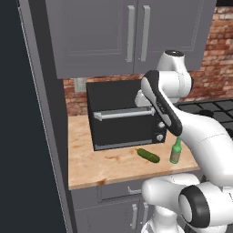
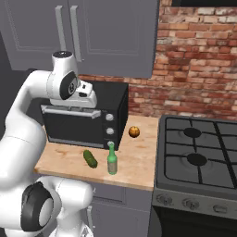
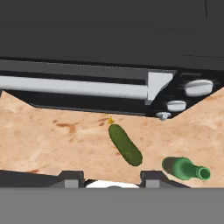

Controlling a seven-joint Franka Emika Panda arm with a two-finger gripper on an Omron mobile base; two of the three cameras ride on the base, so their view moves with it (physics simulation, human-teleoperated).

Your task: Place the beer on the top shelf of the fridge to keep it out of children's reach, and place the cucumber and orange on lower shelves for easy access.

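We start with the fridge [image 1: 22, 136], the tall dark slab along the left edge of the left base view; its door looks shut and we cannot see its shelves. Next to it runs the wooden counter [image 1: 91, 164], with the black countertop oven [image 1: 125, 116] at the back and the gas stove [image 2: 199, 162] on the far side.

The arm rises in front of the oven, and the gripper [image 3: 113, 179] hangs above the counter, looking down. In the hand view its two dark fingertips stand apart at the bottom with nothing between them, so we judge it empty; how wide the jaws stand we cannot tell.

The cucumber [image 3: 125, 144] lies flat on the counter just in front of the oven door. The beer [image 2: 111, 160] stands upright beside it, near the counter's front edge and apart from the cucumber. The orange [image 2: 134, 132] sits further back by the oven's right front corner, well apart from both.

All three items are on the counter, so we judge that nothing has been stowed and the first pick is still to come. The hand seems best lined up on the cucumber. The next move calls for descending over it, with the fingers straddling its narrow width, before closing. The fridge must also be opened.
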